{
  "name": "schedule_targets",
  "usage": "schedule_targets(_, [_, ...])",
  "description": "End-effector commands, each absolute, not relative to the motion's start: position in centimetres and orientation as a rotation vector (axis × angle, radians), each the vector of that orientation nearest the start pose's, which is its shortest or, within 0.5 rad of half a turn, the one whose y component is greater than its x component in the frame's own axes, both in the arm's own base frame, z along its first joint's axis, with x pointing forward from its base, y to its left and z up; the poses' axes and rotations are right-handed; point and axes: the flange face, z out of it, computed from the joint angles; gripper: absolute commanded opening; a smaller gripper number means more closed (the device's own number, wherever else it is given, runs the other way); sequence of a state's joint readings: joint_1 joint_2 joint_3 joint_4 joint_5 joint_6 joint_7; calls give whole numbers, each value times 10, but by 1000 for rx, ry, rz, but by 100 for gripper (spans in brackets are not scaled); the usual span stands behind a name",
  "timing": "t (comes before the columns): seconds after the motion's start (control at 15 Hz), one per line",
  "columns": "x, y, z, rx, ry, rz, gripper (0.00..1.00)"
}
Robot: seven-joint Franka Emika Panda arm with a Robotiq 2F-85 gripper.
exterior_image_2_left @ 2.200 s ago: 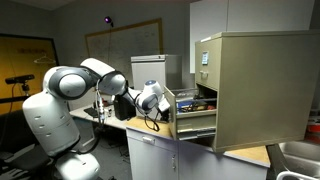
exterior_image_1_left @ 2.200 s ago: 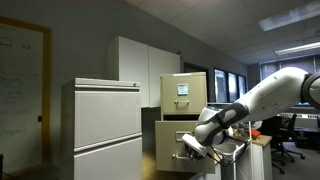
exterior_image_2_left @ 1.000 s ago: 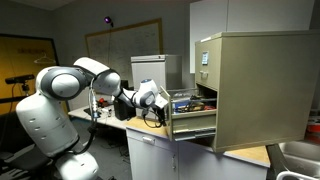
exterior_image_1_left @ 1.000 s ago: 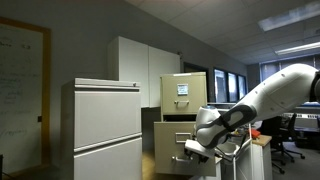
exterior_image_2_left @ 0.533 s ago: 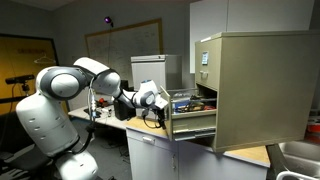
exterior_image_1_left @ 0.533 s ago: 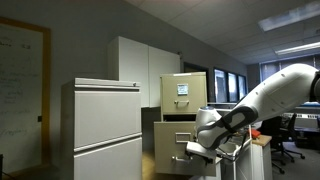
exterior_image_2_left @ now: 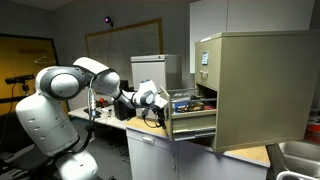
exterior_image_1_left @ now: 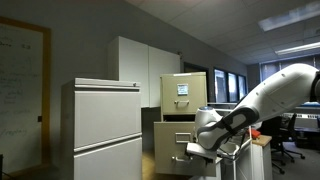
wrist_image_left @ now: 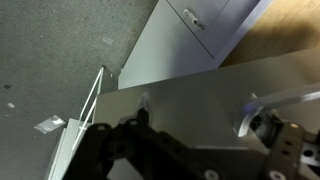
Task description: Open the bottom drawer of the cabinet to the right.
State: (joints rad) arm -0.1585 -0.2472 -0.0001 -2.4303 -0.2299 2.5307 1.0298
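The tan cabinet (exterior_image_1_left: pixel 184 90) (exterior_image_2_left: pixel 255 90) stands in both exterior views. Its bottom drawer (exterior_image_1_left: pixel 170 134) (exterior_image_2_left: pixel 193 123) is pulled well out, with items showing inside it. My gripper (exterior_image_1_left: pixel 190 150) (exterior_image_2_left: pixel 160 104) sits right at the drawer's front panel. In the wrist view the tan drawer front (wrist_image_left: pixel 190 100) fills the middle, with a small metal handle (wrist_image_left: pixel 250 113) at its right. The gripper (wrist_image_left: pixel 190 145) is open there, its dark fingers (wrist_image_left: pixel 100 150) set wide apart, and nothing is held.
A wider pale grey two-drawer cabinet (exterior_image_1_left: pixel 106 128) stands beside the tan one, with tall white cupboards (exterior_image_1_left: pixel 145 68) behind. My arm's base (exterior_image_2_left: pixel 45 120) rises beside a grey counter unit (exterior_image_2_left: pixel 150 155). A sink (exterior_image_2_left: pixel 298 158) lies at the lower right. Office chairs and desks (exterior_image_1_left: pixel 290 130) stand further back.
Since the earliest frames the drawer has come a little further out as the arm drew back. Over the last second, arm and drawer have stayed in place.
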Motion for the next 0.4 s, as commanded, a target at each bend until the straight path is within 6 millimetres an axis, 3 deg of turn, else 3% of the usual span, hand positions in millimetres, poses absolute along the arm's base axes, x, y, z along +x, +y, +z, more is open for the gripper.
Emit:
schedule_targets(0.0, [456,-75,505,-2703,1439,-824,100])
schedule_targets(0.33, [454,-67,506,-2737,1417,-824,100])
